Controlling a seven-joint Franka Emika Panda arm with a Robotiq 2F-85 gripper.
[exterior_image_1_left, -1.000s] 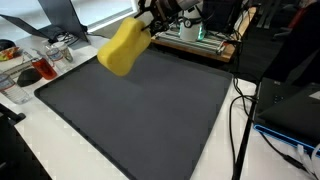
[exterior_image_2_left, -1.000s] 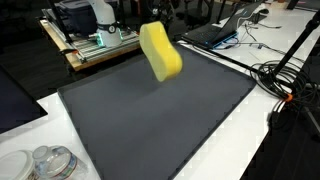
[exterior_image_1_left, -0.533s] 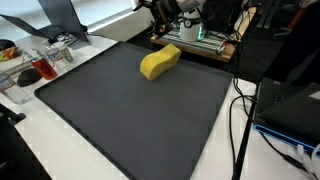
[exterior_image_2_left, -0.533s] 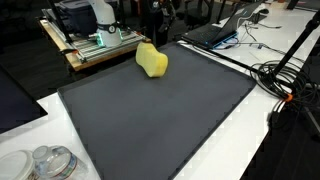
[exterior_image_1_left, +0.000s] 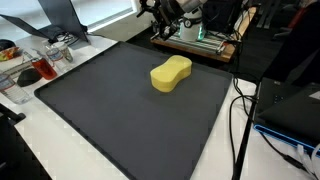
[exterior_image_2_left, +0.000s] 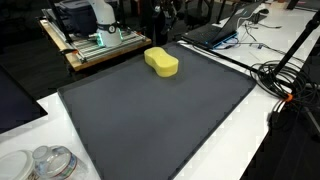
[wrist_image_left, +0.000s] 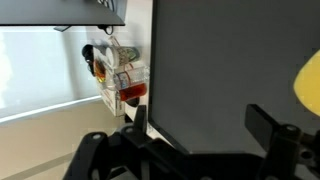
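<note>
A yellow, peanut-shaped sponge (exterior_image_1_left: 171, 74) lies flat on the dark grey mat (exterior_image_1_left: 120, 120), near its far edge; in the facing exterior view the sponge (exterior_image_2_left: 161, 62) rests on the mat (exterior_image_2_left: 160, 115) too. My gripper (exterior_image_1_left: 160, 8) hangs high above and behind it, mostly cut off by the top of the picture. In the wrist view the gripper (wrist_image_left: 200, 122) is open; both dark fingers (wrist_image_left: 266, 126) stand wide apart with only mat between them. A yellow corner of the sponge (wrist_image_left: 311, 84) shows at the right edge.
Clear plastic containers and a red can (exterior_image_1_left: 42, 66) sit on the white table left of the mat, also in the wrist view (wrist_image_left: 124, 84). A wooden board with equipment (exterior_image_2_left: 95, 45) stands behind the mat. Cables (exterior_image_2_left: 285, 80), a laptop (exterior_image_2_left: 215, 32) and jars (exterior_image_2_left: 50, 162) surround it.
A second ago the sponge hung in the air at the gripper. It has since dropped onto the mat and settled flat, while the jaws opened and the gripper stayed high.
</note>
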